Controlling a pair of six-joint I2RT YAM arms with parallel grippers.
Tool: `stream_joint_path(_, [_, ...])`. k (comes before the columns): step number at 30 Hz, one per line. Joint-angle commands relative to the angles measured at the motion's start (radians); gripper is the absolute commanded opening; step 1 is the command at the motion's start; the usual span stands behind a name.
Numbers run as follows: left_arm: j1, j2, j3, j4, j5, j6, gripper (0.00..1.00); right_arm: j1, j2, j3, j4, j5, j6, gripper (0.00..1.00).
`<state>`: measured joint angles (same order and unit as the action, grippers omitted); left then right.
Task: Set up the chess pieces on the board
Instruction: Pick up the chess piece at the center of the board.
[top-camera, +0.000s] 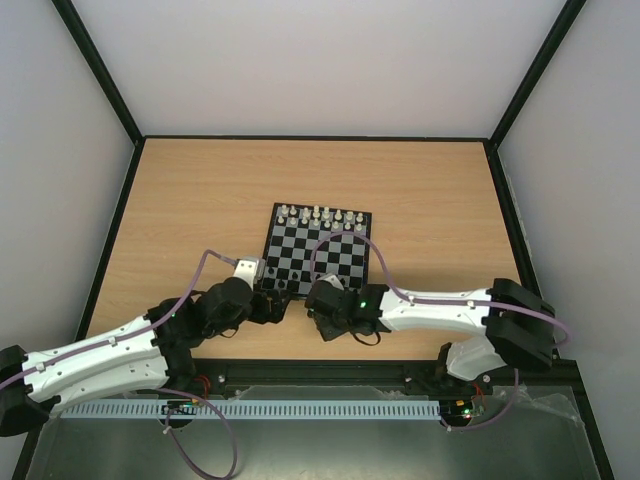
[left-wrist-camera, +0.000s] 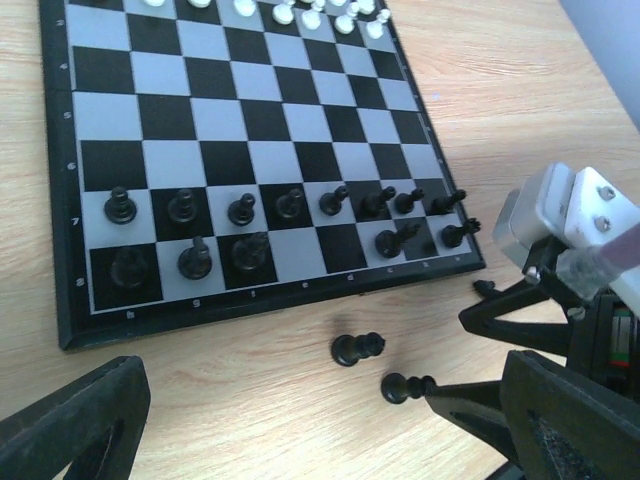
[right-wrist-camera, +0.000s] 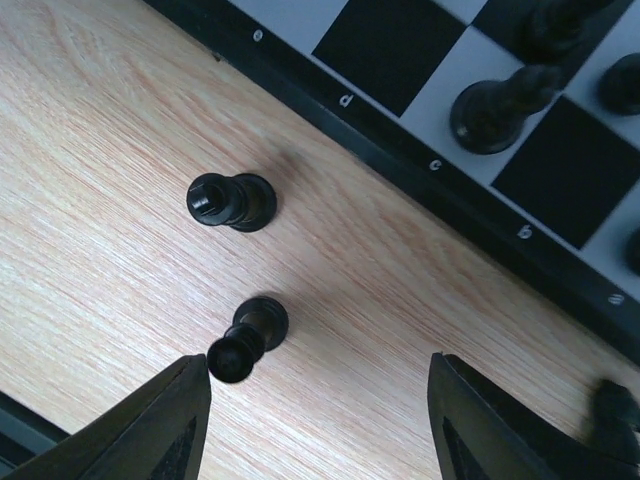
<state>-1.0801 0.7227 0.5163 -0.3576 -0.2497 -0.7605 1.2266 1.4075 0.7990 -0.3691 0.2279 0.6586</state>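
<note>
Right gripper (right-wrist-camera: 320, 400) open above table (right-wrist-camera: 100, 150); black piece (right-wrist-camera: 248, 338) just beside one finger, second black piece (right-wrist-camera: 232, 200) near board (right-wrist-camera: 390, 135) edge. Left gripper (left-wrist-camera: 320, 425) wide open.

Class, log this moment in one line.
right pincer: open beside loose black piece | left pincer: open, empty | board: back row has gaps

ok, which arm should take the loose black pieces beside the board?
Right. Right gripper is down at the two loose pieces, with one beside its finger. Left gripper is open nearby, but the right one fills that spot.
</note>
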Motion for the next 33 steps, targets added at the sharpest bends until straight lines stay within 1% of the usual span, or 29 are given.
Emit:
stream_joint_path(1, [-0.01, -0.002, -0.03, 0.014, -0.054, -0.044, 0.99, 0.012, 0.07, 0.027, 0.03, -0.042, -0.018, 0.58])
stream_joint_path(3, [-0.011, -0.002, -0.036, 0.016, -0.054, -0.046, 0.99, 0.015, 0.1, 0.042, 0.031, -0.042, -0.018, 0.54])
stream_joint_path(8, [-0.012, -0.004, -0.036, 0.01, -0.066, -0.044, 0.99, 0.016, 0.138, 0.059, 0.035, -0.043, -0.018, 0.48])
stream_joint_path(9, [-0.013, -0.003, -0.036, 0.009, -0.07, -0.043, 0.99, 0.016, 0.142, 0.06, 0.034, -0.042, -0.018, 0.44])
stream_joint_path(13, [-0.013, -0.002, -0.034, 0.012, -0.078, -0.042, 0.99, 0.016, 0.15, 0.068, 0.018, -0.027, -0.019, 0.31])
stream_joint_path(16, [-0.012, 0.0, -0.034, 0.016, -0.081, -0.039, 0.99, 0.016, 0.144, 0.072, 0.012, -0.021, -0.019, 0.29])
stream_joint_path(19, [-0.012, 0.006, -0.033, 0.02, -0.082, -0.039, 0.99, 0.016, 0.15, 0.077, 0.004, -0.019, -0.045, 0.23])
stream_joint_path(24, [-0.012, 0.017, -0.038, 0.035, -0.081, -0.036, 0.99, 0.016, 0.154, 0.078, -0.008, -0.016, -0.05, 0.04])
stream_joint_path(25, [-0.013, 0.022, -0.038, 0.038, -0.08, -0.036, 0.99, 0.016, 0.153, 0.08, -0.011, -0.01, -0.049, 0.02])
stream_joint_path(28, [-0.012, 0.035, -0.038, 0.042, -0.08, -0.033, 0.99, 0.016, 0.137, 0.095, -0.032, 0.011, -0.049, 0.01])
stream_joint_path(33, [-0.013, 0.03, -0.038, 0.037, -0.082, -0.036, 0.99, 0.004, 0.096, 0.152, -0.1, 0.089, -0.053, 0.01])
